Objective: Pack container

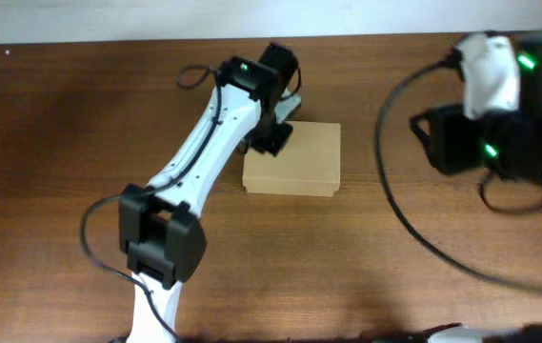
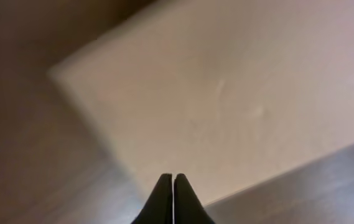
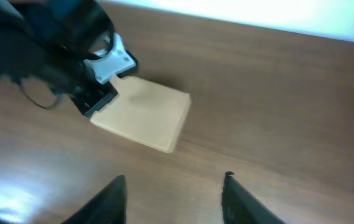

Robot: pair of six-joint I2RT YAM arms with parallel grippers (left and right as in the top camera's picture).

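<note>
The container [image 1: 299, 157] is a small tan cardboard box, lid flat down, at the back middle of the wooden table. My left gripper [image 1: 272, 141] is shut and empty, its tips over the box's back left edge. In the left wrist view the shut fingers [image 2: 173, 180] sit just above the box's tan top [image 2: 226, 93], near one edge. My right gripper [image 3: 173, 183] is open and empty, raised over bare table at the right. The box [image 3: 145, 115] lies ahead of it, with the left gripper [image 3: 96, 102] on its far corner.
The right arm [image 1: 485, 105] hangs over the table's right end, with black cables [image 1: 413, 219] looping across the right side. The left arm [image 1: 190, 181] reaches diagonally from the front edge. A white wall strip [image 1: 156, 19] runs behind the table.
</note>
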